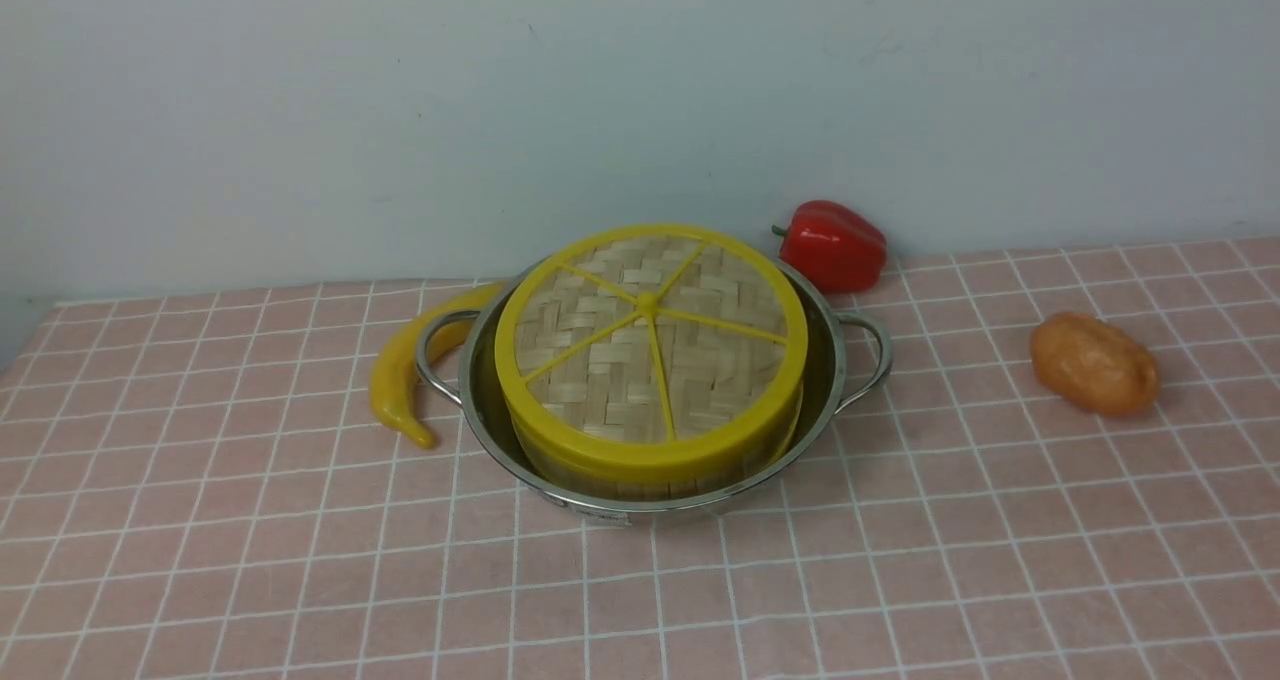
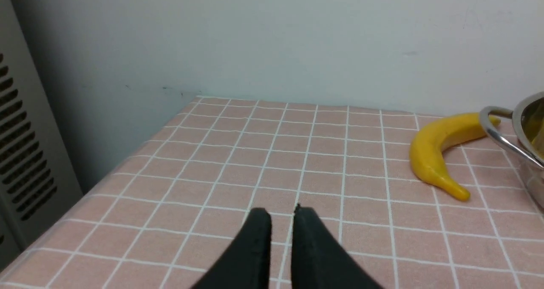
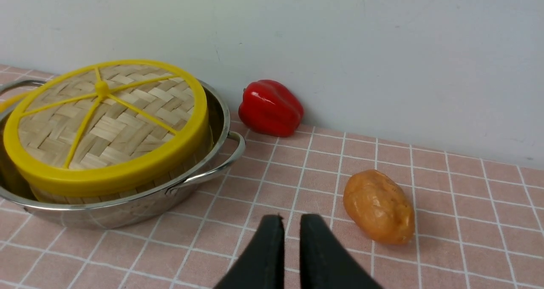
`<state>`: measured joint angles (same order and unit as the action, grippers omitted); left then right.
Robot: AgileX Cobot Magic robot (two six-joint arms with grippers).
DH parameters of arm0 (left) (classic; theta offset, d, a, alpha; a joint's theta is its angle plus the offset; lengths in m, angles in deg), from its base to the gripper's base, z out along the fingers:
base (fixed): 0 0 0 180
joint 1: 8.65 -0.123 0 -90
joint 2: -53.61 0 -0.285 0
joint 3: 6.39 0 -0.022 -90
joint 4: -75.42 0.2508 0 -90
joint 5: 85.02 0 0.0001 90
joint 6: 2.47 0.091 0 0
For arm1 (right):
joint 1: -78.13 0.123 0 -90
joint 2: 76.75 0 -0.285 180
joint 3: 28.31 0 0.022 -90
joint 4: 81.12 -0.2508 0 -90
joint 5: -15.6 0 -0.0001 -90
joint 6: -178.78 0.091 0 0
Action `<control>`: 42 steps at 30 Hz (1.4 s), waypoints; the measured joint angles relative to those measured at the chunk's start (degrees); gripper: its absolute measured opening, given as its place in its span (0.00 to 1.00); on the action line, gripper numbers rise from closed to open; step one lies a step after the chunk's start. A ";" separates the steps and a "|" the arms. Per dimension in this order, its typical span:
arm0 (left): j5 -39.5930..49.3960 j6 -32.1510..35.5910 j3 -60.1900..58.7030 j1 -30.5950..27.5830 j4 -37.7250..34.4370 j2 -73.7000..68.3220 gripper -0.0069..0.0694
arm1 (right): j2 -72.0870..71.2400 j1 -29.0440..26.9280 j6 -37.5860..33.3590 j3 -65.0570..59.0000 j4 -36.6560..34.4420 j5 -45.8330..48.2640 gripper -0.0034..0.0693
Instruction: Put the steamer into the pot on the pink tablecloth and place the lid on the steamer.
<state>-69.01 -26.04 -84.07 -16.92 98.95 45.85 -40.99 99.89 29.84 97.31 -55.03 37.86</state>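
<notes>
The shiny steel pot (image 1: 832, 360) stands mid-table on the pink tablecloth (image 1: 300, 580). Inside it sits the bamboo steamer (image 1: 640, 482), of which only a strip of side wall shows. The woven lid (image 1: 650, 340) with yellow rim and spokes lies on top and hides the steamer's contents. The right wrist view shows the same stack: pot (image 3: 127, 214), steamer (image 3: 127, 190), lid (image 3: 106, 119). My left gripper (image 2: 280, 214) hovers over bare cloth left of the pot (image 2: 527, 123), jaws slightly apart and empty. My right gripper (image 3: 291, 221) hovers right of the pot, narrowly open and empty. Neither gripper shows in the front view.
A yellow banana (image 1: 400, 380) (image 2: 442, 148) lies against the pot's left handle. A red pepper (image 1: 832, 245) (image 3: 270, 108) rests by the back wall. An orange potato (image 1: 1095, 363) (image 3: 378, 206) lies to the right, close to my right gripper. A grey vented cabinet (image 2: 21, 153) stands beyond the table's left edge.
</notes>
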 joint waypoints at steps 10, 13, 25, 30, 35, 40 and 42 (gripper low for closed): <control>0.43 26.33 0.00 0.04 -27.79 0.00 0.20 | 0.00 0.00 0.00 0.00 0.00 -0.02 0.21; 0.43 29.95 0.00 0.04 -30.29 0.00 0.22 | 0.00 0.00 0.00 0.00 0.00 -0.02 0.23; 0.45 30.89 0.00 0.04 -30.76 0.00 0.24 | -0.53 -0.31 -0.05 -0.02 0.00 -0.02 0.27; 0.45 30.89 0.00 0.04 -30.81 0.00 0.26 | -8.84 -9.47 -0.08 -3.20 -1.28 -0.02 0.29; 0.45 30.94 0.00 0.04 -30.81 0.00 0.27 | -19.59 -17.49 0.02 -11.39 -3.41 -1.44 0.30; 0.50 31.09 0.00 0.04 -30.81 0.00 0.27 | -27.53 -23.07 0.02 -20.80 -4.99 -5.59 0.32; 0.50 31.13 0.00 0.04 -30.81 0.00 0.27 | -27.72 -23.50 0.02 -22.31 -5.04 -6.06 0.32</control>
<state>-68.51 5.09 -84.07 -16.88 68.14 45.85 -68.71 76.39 29.86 75.00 -60.06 31.80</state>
